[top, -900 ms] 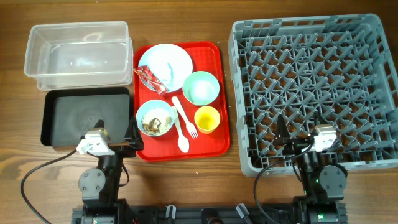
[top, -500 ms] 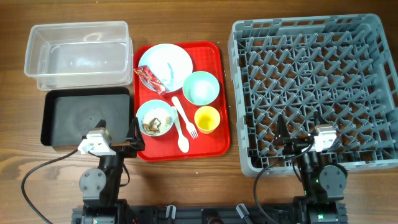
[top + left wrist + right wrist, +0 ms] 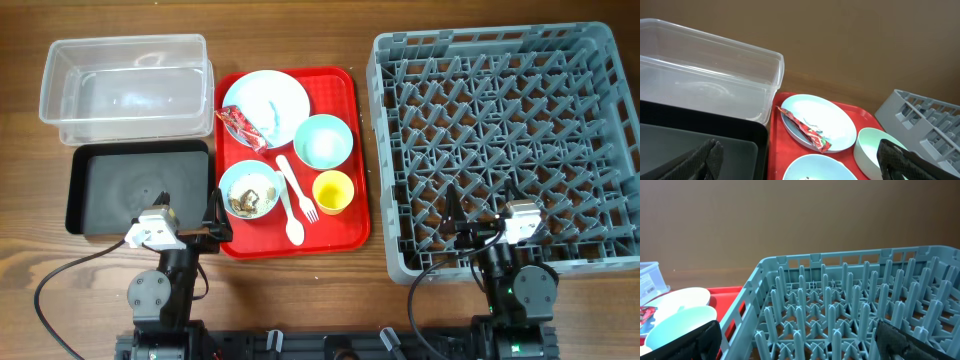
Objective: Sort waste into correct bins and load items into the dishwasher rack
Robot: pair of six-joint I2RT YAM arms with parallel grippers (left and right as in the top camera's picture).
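Red wrapper (image 3: 240, 126) on pale blue plate (image 3: 275, 92) rim, on red tray (image 3: 345, 90), long axis diagonal. Lies ahead of left hand (image 3: 218, 220), beyond crumb bowl (image 3: 250, 190); left nearer. Left hand spread, empty. Right hand (image 3: 458, 222) spread, over rack (image 3: 500, 100).

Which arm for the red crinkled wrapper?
Left. Its open jaws sit at the left edge of the flat red serving tray, nearest the small red crinkled wrapper; the right jaws hover over the large grey plastic rack.

overhead: top-down, whole table (image 3: 300, 285) | wrists: low, close, facing far edge | shared: pale blue plate (image 3: 832, 117)
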